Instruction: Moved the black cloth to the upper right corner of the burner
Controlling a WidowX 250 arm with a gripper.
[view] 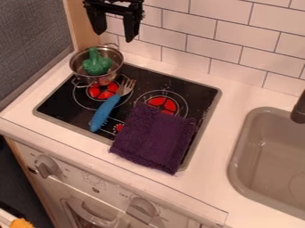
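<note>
We see the gripper (114, 36) with its body cut off by the view's top edge, its fingers apart. Well below it, toward the right, the dark purple cloth (155, 138) lies over part of a red burner (162, 103) and the stove's (56, 107) near edge. Closer under the gripper, a metal pot (106, 80) holds green broccoli (96, 64); below is a blue-handled fork (104, 115). Right of the gripper we have white tiles (202, 31), then, lower, a cut-off sink (238, 173) and dark tap (299, 109). We can't identify the orange thing (21, 223) far lower left.
</note>
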